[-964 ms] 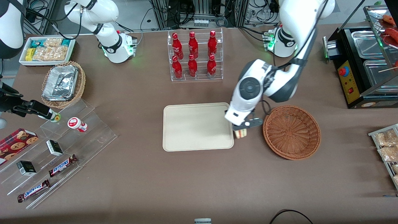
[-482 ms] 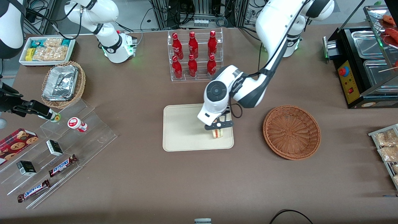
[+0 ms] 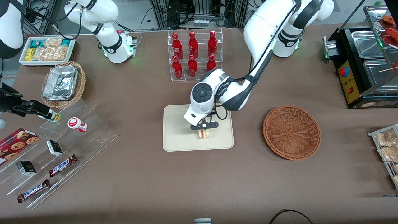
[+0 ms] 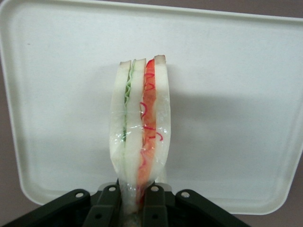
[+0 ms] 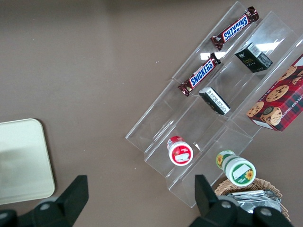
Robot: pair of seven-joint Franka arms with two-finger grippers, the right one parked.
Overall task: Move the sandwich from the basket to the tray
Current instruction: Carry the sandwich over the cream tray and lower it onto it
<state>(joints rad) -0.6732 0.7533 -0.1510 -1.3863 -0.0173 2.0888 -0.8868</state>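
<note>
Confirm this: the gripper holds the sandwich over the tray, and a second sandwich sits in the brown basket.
Not quite. The front view shows the basket holding nothing. The rest stands: the gripper is shut on the sandwich over the tray.

Brown bench point(image 3: 140, 174): cream tray point(image 3: 177, 137) at centre, wicker basket point(image 3: 291, 132) at 3 o'clock, cola bottle rack point(image 3: 195, 56) at 12; pincer point(image 3: 204, 125) above the tray

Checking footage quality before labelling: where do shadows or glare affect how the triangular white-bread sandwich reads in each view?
Left wrist view: the triangular white-bread sandwich, clamped in the gripper, is sharp and casts a soft shadow on the cream rectangular tray. Front view: sandwich small, partly under the gripper; no glare.
</note>
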